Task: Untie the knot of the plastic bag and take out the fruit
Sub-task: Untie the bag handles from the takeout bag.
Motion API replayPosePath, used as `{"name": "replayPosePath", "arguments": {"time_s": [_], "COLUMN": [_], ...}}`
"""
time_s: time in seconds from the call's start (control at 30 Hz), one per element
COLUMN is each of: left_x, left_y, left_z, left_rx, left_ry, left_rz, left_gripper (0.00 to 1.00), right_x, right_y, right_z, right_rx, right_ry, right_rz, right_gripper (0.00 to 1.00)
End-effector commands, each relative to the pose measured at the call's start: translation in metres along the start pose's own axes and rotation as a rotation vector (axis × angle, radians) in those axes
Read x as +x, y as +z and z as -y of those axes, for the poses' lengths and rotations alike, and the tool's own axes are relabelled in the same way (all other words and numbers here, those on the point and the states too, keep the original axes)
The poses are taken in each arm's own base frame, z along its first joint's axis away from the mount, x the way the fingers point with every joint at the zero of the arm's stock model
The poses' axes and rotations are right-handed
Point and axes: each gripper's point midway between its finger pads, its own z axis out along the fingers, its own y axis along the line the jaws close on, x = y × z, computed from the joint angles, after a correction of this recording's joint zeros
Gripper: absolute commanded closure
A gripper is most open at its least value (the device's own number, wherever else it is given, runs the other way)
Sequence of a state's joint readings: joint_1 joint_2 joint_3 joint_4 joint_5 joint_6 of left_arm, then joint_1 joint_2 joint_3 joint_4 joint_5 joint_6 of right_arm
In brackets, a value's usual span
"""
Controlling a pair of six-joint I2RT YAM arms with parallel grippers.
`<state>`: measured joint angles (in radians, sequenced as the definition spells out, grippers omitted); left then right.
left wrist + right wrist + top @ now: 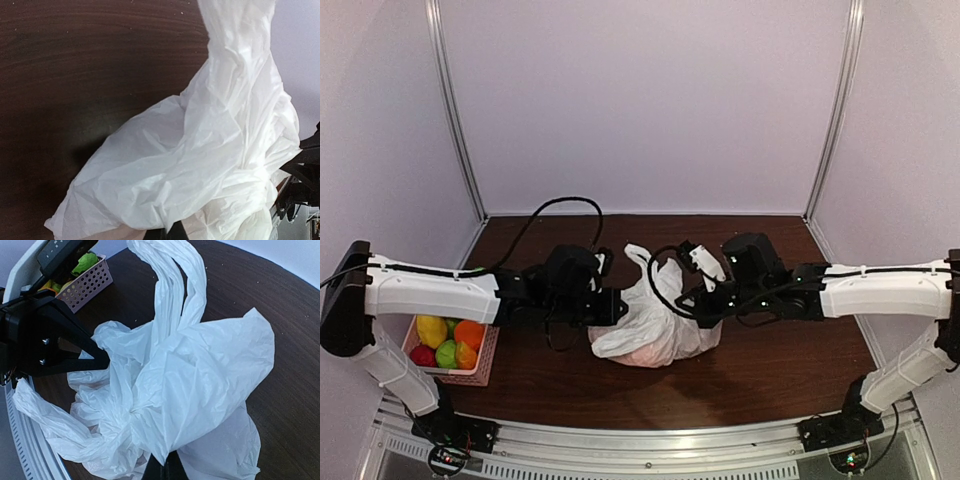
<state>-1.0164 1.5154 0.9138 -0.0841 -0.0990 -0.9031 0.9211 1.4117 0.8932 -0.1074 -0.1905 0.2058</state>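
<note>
Centre of the top view: thin white crinkled plastic bag (655, 335), a slightly see-through film with a soft sheen along its many fine creases. Beneath it: dark brown wood-grain table (770, 370), smooth and satin, with streaked grain plain in both wrist views. Lower left: pink perforated plastic basket (489, 356), its walls a matt lattice. Left and right: white moulded arm shells (430, 290), smooth and faintly glossy, joined to matt black plastic housings. Left of the right wrist view: left gripper (101, 360), matt black with small bright metal screws. Bottom edge: ribbed brushed-metal base rail (650, 440). Backdrop: pale matt wall panels (650, 100).
</note>
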Motion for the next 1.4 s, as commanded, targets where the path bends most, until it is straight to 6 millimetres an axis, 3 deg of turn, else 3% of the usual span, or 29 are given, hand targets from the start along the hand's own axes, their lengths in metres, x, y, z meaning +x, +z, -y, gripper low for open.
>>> {"name": "replayPosePath", "arguments": {"time_s": [0.0,0.27,0.4,0.57,0.77,0.93,1.07,1.2,1.37], "left_x": [-0.026,-0.024,-0.020,-0.021,-0.048,-0.058,-0.040,-0.016,0.003], "left_y": [0.000,0.013,0.015,0.015,-0.013,-0.039,-0.040,-0.025,-0.004], "left_z": [0.013,-0.016,-0.029,-0.009,0.003,0.023,0.051,0.071,0.064], "left_rx": [0.002,-0.070,-0.094,-0.004,-0.024,-0.015,0.094,0.187,0.162], "left_ry": [0.061,0.047,0.048,0.108,0.196,0.242,0.204,0.173,0.147], "left_rz": [0.069,0.042,0.025,-0.009,0.055,0.088,0.038,-0.035,-0.112], "left_gripper": [1.00,1.00,1.00,1.00,0.60,0.57,0.54,0.51,0.51], "right_x": [-0.024,0.009,0.017,0.012,0.006,0.007,0.004,0.003,0.001], "right_y": [-0.023,-0.019,-0.015,-0.016,-0.016,-0.016,-0.016,-0.015,-0.016], "right_z": [0.000,0.022,0.022,0.017,0.015,0.014,0.014,0.012,0.011], "right_rx": [0.026,0.113,0.098,0.077,0.071,0.071,0.071,0.065,0.061], "right_ry": [0.035,0.128,0.165,0.164,0.162,0.164,0.165,0.170,0.172], "right_rz": [0.126,0.111,0.122,0.133,0.144,0.145,0.152,0.155,0.158], "right_gripper": [1.00,1.00,1.00,1.00,1.00,1.00,1.00,1.00,1.00]}}
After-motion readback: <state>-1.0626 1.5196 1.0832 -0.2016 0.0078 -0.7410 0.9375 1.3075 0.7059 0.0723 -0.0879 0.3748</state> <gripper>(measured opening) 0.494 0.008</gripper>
